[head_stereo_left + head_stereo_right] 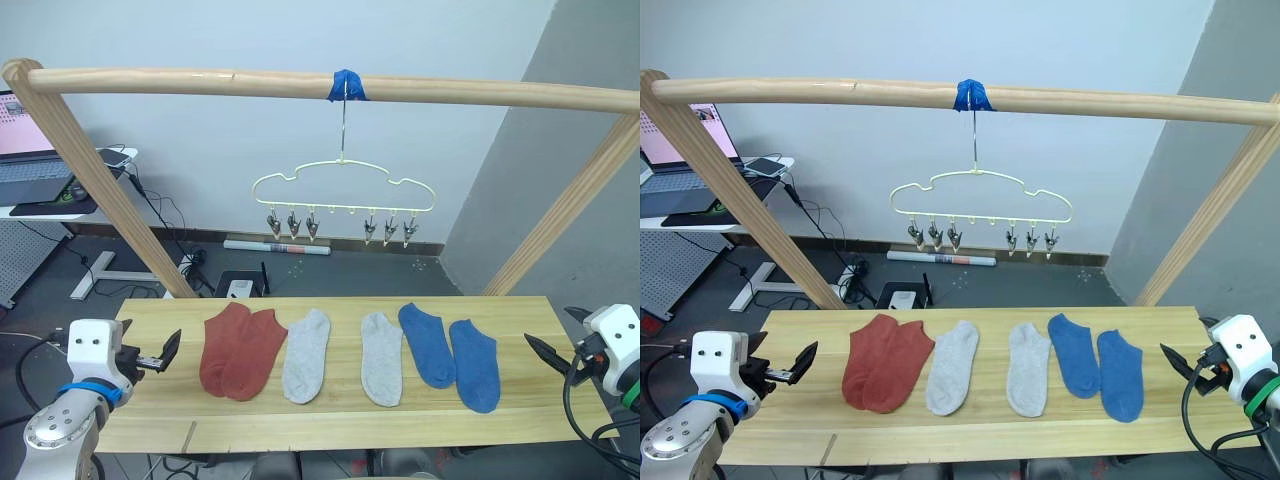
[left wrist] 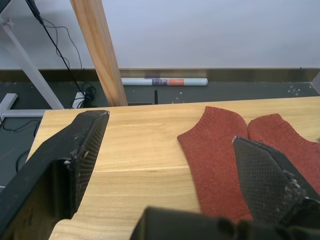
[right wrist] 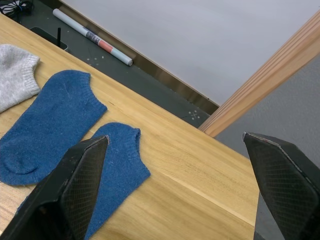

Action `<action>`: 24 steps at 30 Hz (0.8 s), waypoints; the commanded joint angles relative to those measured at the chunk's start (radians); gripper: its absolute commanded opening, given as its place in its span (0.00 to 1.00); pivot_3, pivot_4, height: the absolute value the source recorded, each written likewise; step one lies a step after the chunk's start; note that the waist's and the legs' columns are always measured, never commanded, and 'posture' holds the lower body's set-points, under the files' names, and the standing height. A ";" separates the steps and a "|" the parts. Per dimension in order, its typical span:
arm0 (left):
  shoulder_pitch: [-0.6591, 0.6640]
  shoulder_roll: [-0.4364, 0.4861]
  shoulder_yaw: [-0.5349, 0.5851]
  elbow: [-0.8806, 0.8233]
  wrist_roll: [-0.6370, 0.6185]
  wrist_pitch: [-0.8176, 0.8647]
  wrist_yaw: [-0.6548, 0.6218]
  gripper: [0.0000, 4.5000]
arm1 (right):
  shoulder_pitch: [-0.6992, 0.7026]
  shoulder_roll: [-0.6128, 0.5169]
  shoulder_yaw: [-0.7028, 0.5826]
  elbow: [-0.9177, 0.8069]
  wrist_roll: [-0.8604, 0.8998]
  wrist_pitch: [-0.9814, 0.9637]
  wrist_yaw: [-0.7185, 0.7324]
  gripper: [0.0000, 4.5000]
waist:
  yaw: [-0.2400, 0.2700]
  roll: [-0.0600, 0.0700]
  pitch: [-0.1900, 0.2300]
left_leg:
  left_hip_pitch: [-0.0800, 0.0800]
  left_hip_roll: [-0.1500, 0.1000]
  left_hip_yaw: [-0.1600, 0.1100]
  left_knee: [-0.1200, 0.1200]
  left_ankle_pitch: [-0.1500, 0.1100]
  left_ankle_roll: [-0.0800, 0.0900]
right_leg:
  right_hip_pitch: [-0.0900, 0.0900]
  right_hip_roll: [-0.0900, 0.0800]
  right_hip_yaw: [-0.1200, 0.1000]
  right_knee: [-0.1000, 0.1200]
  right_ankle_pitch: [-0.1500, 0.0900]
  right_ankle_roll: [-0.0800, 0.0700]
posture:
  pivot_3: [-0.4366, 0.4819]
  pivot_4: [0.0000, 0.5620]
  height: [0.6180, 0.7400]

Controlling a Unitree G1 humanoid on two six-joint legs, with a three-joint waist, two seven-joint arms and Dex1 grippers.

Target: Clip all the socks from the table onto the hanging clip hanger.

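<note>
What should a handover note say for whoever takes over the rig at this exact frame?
Left gripper: open, empty, at the table's left end beside the rust-red socks.
Right gripper: open, empty, at the right end near the blue socks.
All six socks lie flat in a row on the table, with the grey socks in the middle.
The clip hanger hangs from the wooden pole and none of its clips holds a sock.
Done: nothing clipped yet. Left: all six socks.
</note>
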 commanded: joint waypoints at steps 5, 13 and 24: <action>-0.027 0.012 0.014 -0.009 -0.004 -0.051 -0.013 1.00 | -0.012 -0.013 -0.018 -0.027 0.006 -0.011 0.008 1.00 | 0.000 0.000 -0.001 | 0.000 0.000 0.000 0.000 0.000 0.000 | 0.000 0.000 0.000 0.000 0.000 0.000 | 0.44 0.13 0.92; -0.034 0.009 0.020 -0.016 -0.033 -0.057 -0.042 1.00 | -0.023 -0.007 -0.015 -0.040 0.013 -0.007 0.005 1.00 | 0.000 0.001 -0.001 | 0.000 0.000 0.000 0.000 0.000 0.000 | 0.000 0.000 0.000 0.000 0.000 0.000 | 0.44 0.14 0.92; -0.145 0.009 -0.035 -0.062 -0.044 -0.045 -0.053 1.00 | -0.009 0.026 -0.007 -0.150 0.035 0.009 0.005 1.00 | 0.000 0.002 0.007 | 0.000 0.000 0.000 0.000 0.000 0.000 | 0.000 0.000 0.001 0.000 0.000 0.000 | 0.40 0.25 0.92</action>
